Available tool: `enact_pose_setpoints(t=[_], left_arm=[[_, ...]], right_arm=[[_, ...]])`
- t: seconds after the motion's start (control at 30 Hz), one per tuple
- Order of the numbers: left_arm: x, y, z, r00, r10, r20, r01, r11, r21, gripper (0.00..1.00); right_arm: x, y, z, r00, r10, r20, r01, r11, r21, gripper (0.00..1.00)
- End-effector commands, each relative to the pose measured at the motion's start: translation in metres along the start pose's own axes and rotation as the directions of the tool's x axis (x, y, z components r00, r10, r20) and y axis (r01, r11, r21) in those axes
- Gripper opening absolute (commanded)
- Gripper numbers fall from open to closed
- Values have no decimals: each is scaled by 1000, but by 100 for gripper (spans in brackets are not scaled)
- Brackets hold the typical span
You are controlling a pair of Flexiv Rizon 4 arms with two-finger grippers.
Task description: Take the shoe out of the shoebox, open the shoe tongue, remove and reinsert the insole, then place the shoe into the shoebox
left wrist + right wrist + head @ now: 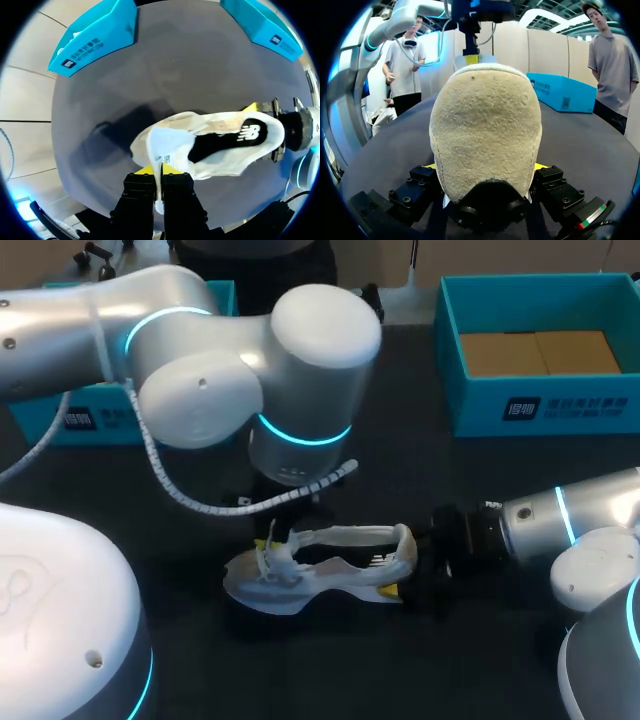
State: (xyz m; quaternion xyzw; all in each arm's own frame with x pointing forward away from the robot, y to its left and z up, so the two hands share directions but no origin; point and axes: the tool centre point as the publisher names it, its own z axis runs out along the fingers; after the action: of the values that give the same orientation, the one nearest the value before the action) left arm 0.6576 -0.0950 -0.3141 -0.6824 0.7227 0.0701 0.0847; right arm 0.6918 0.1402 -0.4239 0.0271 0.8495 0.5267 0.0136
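Left wrist view alone shows left hand (pixel 160 171) pinching tongue (pixel 169 145); right hand (pixel 486 169) clamps shoe (pixel 485 115) at heel.

unreadable print on shoebox (pixel 565 410), logo on insole (pixel 227 142)

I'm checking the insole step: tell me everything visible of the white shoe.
The white sports shoe sits low over the dark table, toe to my left, heel to my right. Its upper looks like thin soft fabric, the heel napped like suede. A black insole lies inside. The left gripper pinches the raised tongue; the right gripper clamps the heel from both sides.
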Motion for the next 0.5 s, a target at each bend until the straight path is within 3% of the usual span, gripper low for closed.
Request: enact_pose_setpoints(t=[0.03,0.47,0.5], left_arm=[[-14,1,11,999,-14,-40,15,1000,10,0],[-24,2,51,999,-44,26,44,999,3,0],[-24,2,54,998,-52,33,53,999,-5,12]], right_arm=[[0,-2,4,1000,0,3,0,1000,1,0],[0,-2,4,1000,0,3,0,1000,1,0],[0,-2,4,1000,0,3,0,1000,1,0]])
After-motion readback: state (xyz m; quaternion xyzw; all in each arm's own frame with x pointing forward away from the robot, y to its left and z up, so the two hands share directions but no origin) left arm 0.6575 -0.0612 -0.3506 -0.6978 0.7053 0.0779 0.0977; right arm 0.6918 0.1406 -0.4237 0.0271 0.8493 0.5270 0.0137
